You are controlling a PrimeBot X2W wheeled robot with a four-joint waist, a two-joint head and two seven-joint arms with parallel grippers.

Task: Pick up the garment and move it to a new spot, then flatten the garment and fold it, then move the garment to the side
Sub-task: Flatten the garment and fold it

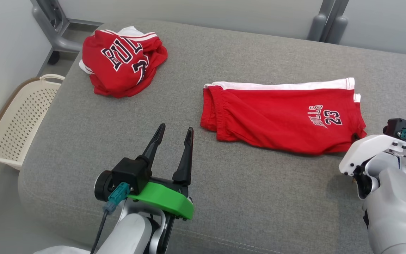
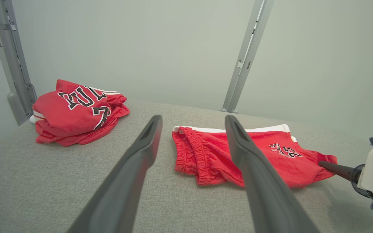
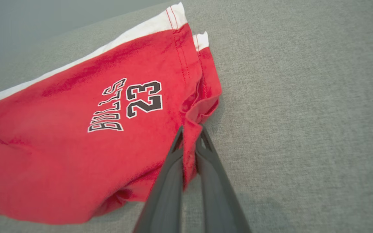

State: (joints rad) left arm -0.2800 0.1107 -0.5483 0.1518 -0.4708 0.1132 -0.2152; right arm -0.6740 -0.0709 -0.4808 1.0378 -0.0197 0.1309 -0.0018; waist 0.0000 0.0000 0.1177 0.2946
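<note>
Currently right gripper [image 3: 191, 131] clamps the shorts [image 3: 76, 152] at a hem corner — long axis runs left of its jaws; left gripper [image 1: 174, 131], jaws wide, stands apart.

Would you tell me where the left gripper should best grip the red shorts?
Probably the near waistband corner of the red shorts, approached from the robot's side: that gathered edge is thick, faces the open left gripper, and lies opposite the hem corner the right gripper pinches.

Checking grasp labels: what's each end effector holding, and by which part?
Right end effector pinches the red shorts at a leg-hem corner; left end effector open, empty.
</note>
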